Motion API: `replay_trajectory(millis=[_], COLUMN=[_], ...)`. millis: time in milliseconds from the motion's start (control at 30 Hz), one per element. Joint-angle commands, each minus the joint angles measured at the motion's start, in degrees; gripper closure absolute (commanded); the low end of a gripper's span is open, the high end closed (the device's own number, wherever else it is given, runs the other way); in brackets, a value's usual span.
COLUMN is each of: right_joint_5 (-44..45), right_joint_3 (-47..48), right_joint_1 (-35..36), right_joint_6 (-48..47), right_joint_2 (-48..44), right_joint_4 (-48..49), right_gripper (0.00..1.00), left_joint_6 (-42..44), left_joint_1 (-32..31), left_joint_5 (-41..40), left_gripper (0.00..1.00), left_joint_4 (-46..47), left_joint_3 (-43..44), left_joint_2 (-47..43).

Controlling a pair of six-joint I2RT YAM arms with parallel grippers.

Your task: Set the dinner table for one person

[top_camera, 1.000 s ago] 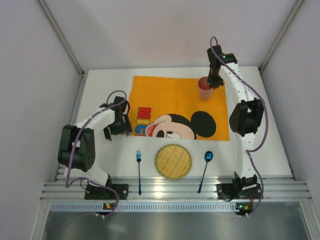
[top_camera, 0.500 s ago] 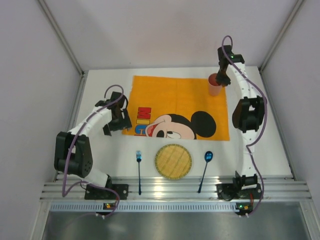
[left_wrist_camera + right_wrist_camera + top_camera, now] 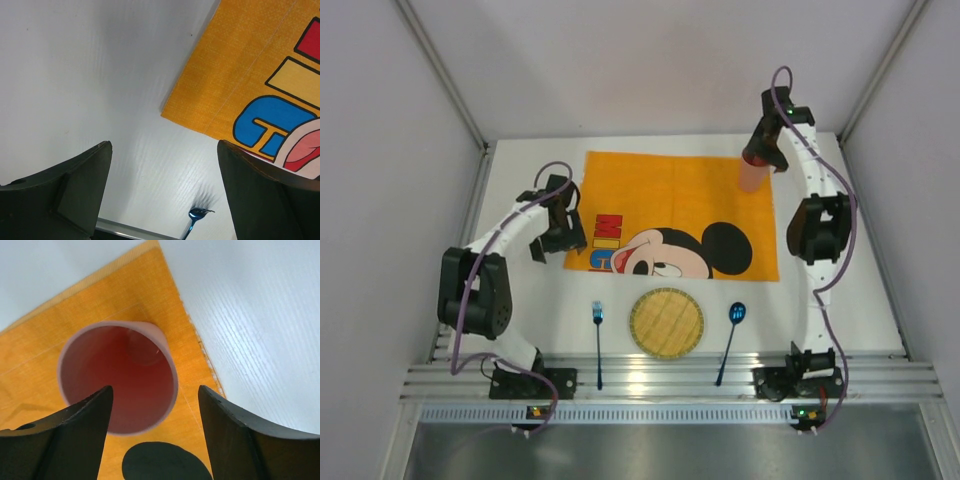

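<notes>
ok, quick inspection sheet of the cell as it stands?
Surface: white dinner table, orange placemat lying flat on it.
Job's things: pink cup upright on the placemat's far right corner; round plate near the front edge, fork to its left, spoon to its right.
Clutter: nothing seen.
Grippers: left gripper open over bare table by a placemat corner; right gripper open above the cup.
Cables: purple cables loop along each arm.
Surroundings: plain walls, metal rail in front.

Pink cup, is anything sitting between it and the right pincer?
Nothing visible. The right pincer hangs open just above the pink cup, which stands on the orange placemat near its far right corner.
</notes>
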Motion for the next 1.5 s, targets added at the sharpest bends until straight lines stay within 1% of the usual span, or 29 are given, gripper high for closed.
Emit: replay_trajectory(millis=[0,33,67,167,267,300,333,367,400,500,633,767,867,1033,1167,1300,1467], right_joint_5=[1.6,2.0,2.0,1.9,1.5,0.8,0.6,0.4,-0.1,-0.7,-2.1,-2.2,-2.1,-5.0,-12.8,-18.0,-28.6], right_joint_3=[2.0,1.4,0.8,-2.6,-10.7,-16.0,-18.7,-21.3,-26.2,-33.5,-40.8,-47.7,-50.7,-58.2,-64.7,-71.6,-83.0], right_joint_1=[-1.2,-1.2,-1.2,-1.2,-1.1,-1.1,-1.1,-1.1,-1.1,-1.1,-1.0,2.3,5.3,8.8,12.0,16.6,20.2], right_joint_6=[-1.5,-1.9,-2.7,-2.9,-2.8,-2.8,-2.8,-2.8,-2.8,-3.2,-3.5,-6.2,-7.2,-7.3,-7.6,-6.6,-4.5], right_joint_2=[-11.8,-15.7,-17.4,-25.1,-33.9,-36.2,-40.5,-42.7,-46.5,-51.1,-57.2,-60.2,-63.0,-66.6,-66.4,-66.0,-63.9], right_joint_4=[4.2,5.0,5.8,6.2,7.1,7.4,8.0,8.8,9.2,9.5,9.8,10.4,10.3,10.2,10.3,11.5,18.8], right_gripper=[0.30,0.29,0.28,0.28,0.28,0.28,0.28,0.28,0.28,0.28,0.30,0.31,0.30,0.30,0.30,0.31,0.32], left_joint_6=[2.0,2.6,3.2,4.0,4.2,4.2,4.4,4.5,4.6,4.2,3.2,1.3,-0.1,-2.0,-3.4,-5.0,-5.7], left_joint_1=[0.5,0.9,0.9,1.0,1.1,1.1,1.1,1.1,1.0,1.1,1.0,0.9,0.6,-0.1,-0.4,-1.7,-1.8], left_joint_5=[-1.6,-1.6,-1.7,-2.5,-3.0,-2.7,-2.5,-2.2,-2.1,-2.5,-2.5,-2.0,-1.8,-2.2,-2.2,-2.5,-3.9], left_gripper=[0.09,0.09,0.09,0.09,0.09,0.09,0.09,0.10,0.10,0.10,0.10,0.11,0.11,0.11,0.11,0.11,0.10], left_joint_4=[1.2,1.2,1.6,2.0,3.2,3.8,4.1,4.2,4.6,4.4,4.1,4.4,4.9,5.3,5.2,5.0,4.0], left_joint_3=[3.2,3.7,4.7,6.4,6.8,6.9,6.9,6.9,6.8,5.4,1.8,-2.2,-5.4,-9.7,-11.5,-13.3,-12.4], left_joint_2=[1.8,3.7,4.6,8.4,11.3,11.8,12.3,13.0,13.4,13.4,12.0,9.8,7.3,3.7,1.4,-0.9,-3.8])
